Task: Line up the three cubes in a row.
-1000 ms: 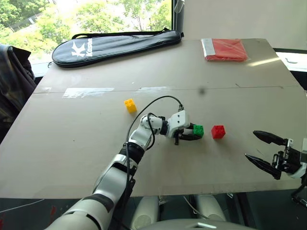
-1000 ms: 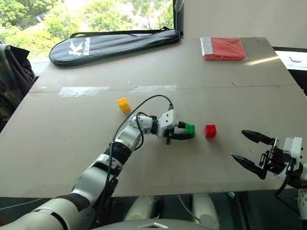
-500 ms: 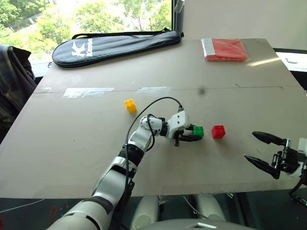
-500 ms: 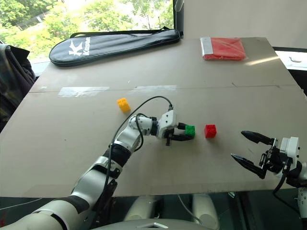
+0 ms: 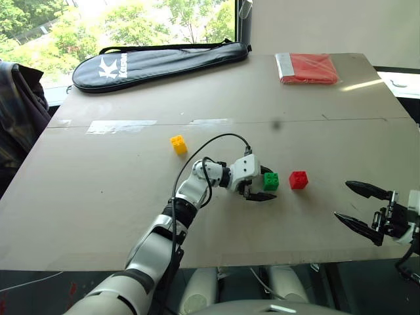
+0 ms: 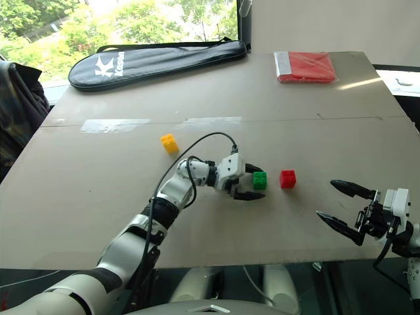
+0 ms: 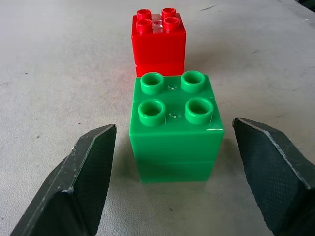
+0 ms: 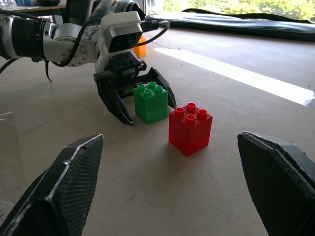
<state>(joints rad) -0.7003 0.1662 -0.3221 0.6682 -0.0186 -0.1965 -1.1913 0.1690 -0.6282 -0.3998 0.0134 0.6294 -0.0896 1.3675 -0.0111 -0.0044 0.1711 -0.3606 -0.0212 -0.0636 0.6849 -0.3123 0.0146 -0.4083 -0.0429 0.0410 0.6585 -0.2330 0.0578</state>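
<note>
Jacket (image 5: 16, 111) cut off at edge

A black racket bag (image 5: 157, 60) and a flat red packet (image 5: 307, 67) lie on the table's (image 5: 98, 190) far side.

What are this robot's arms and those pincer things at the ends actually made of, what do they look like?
The left arm has glossy silver-white shells joined by black ringed joints, with a thin black cable looping above the wrist. Each ends in a white boxy wrist block. The left gripper and right gripper have two tapered black jaws with cross-hatched textured pads.
</note>
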